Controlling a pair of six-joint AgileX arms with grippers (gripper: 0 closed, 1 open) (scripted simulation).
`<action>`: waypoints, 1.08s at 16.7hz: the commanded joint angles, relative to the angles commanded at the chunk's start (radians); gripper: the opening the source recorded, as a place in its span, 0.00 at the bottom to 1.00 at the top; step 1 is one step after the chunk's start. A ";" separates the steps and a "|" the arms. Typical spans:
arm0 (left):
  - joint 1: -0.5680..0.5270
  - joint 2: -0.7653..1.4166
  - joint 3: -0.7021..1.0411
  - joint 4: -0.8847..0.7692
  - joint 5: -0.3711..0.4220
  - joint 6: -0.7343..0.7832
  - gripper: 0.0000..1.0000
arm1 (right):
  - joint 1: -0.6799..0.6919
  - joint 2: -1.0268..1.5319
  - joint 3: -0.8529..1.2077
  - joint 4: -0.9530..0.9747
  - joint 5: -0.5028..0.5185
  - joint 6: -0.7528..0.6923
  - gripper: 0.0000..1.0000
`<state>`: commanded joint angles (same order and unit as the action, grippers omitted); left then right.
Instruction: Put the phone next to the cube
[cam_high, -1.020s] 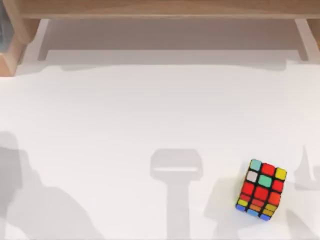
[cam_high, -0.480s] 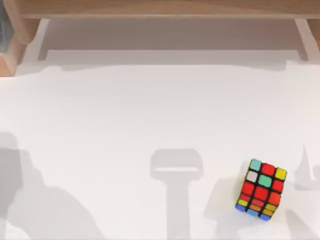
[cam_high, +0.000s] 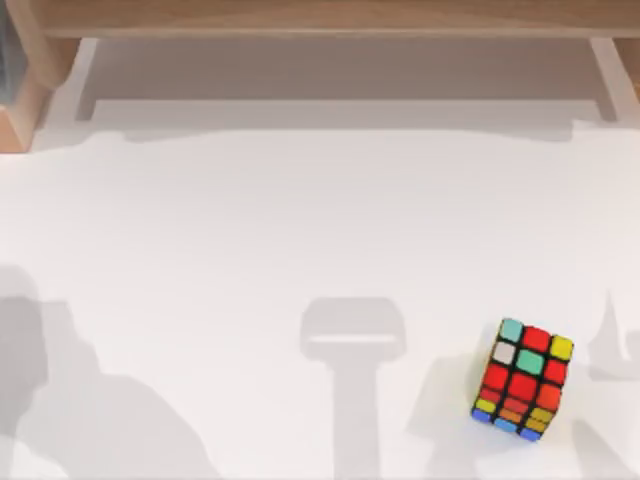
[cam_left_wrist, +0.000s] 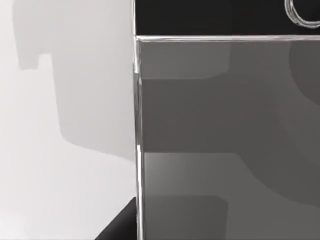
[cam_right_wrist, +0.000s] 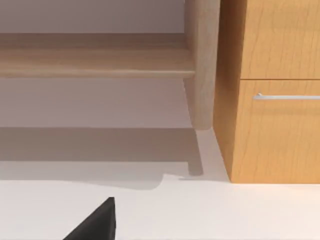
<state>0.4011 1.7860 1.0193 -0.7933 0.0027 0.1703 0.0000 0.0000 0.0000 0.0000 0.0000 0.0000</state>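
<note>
Right under the left arm's wrist is the phone (cam_left_wrist: 225, 125), well apart from the cube (cam_high: 523, 378); finger state: cannot tell.

Cube (cam_high: 523, 378) on table (cam_high: 250, 250), near-right corner.

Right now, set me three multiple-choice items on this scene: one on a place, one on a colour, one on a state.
1. Where on the table does the cube sit in the top view?
A) lower right
B) upper left
C) centre

2. What colour is the rim of the phone?
A) gold
B) silver
C) red

3. The wooden drawer is:
A) pulled out
B) missing its handle
C) shut

Answers:
1 A: it stands near the lower right corner.
2 B: a silver edge frames the dark screen in the left wrist view.
3 C: its front lies flush with the cabinet in the right wrist view.
</note>
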 joint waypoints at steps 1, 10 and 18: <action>-0.005 -0.009 0.009 -0.001 0.000 -0.004 0.00 | 0.000 0.000 0.000 0.000 0.000 0.000 1.00; -0.257 -0.052 0.350 -0.049 0.004 -0.196 0.00 | 0.000 0.000 0.000 0.000 0.000 0.000 1.00; -0.676 0.048 0.620 -0.158 0.008 -0.529 0.00 | 0.000 0.000 0.000 0.000 0.000 0.000 1.00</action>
<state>-0.2745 1.8342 1.6396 -0.9513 0.0106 -0.3583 0.0000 0.0000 0.0000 0.0000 0.0000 0.0000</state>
